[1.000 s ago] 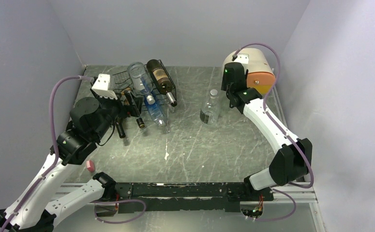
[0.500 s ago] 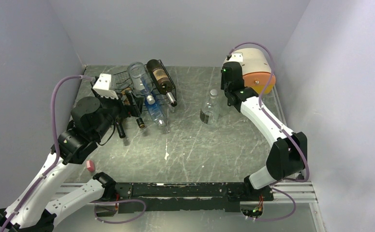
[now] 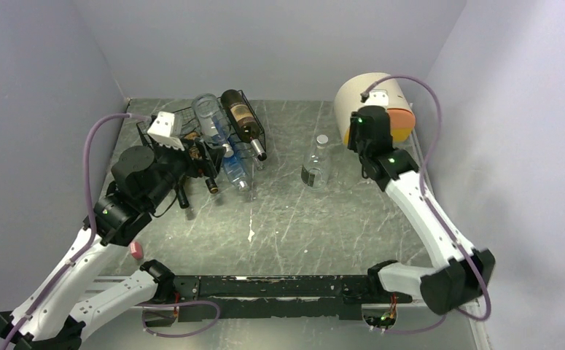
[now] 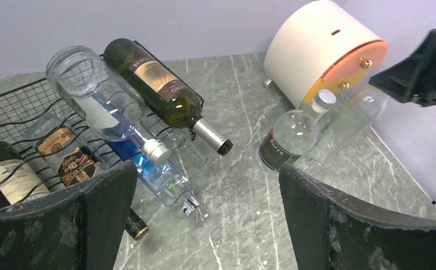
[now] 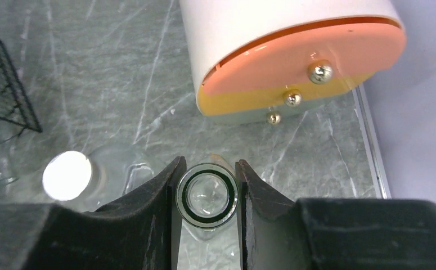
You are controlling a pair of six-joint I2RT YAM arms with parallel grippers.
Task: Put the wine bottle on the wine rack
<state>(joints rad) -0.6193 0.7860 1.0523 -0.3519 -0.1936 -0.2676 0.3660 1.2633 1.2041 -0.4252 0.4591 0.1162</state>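
Observation:
My right gripper (image 5: 210,165) is shut on the open neck of a clear glass wine bottle (image 5: 206,196), seen from straight above. In the left wrist view this bottle (image 4: 350,121) leans beside the drum-shaped box, hanging from the right gripper (image 4: 423,73). The black wire wine rack (image 3: 184,120) stands at the back left, and several bottles lie in it. Among them are a dark green one (image 3: 241,120) and a big clear one (image 3: 210,117). My left gripper (image 4: 204,185) is open and empty just in front of the rack (image 4: 13,112).
A round clear flask with a silver cap and dark label (image 3: 317,164) stands mid-table, close to the left of the held bottle. The cream-and-orange drum box (image 3: 370,91) sits at the back right. A small pink object (image 3: 136,251) lies near the left arm.
The right gripper has closed on the clear bottle's neck, and its arm has swung to the right. The left arm has edged slightly toward the rack.

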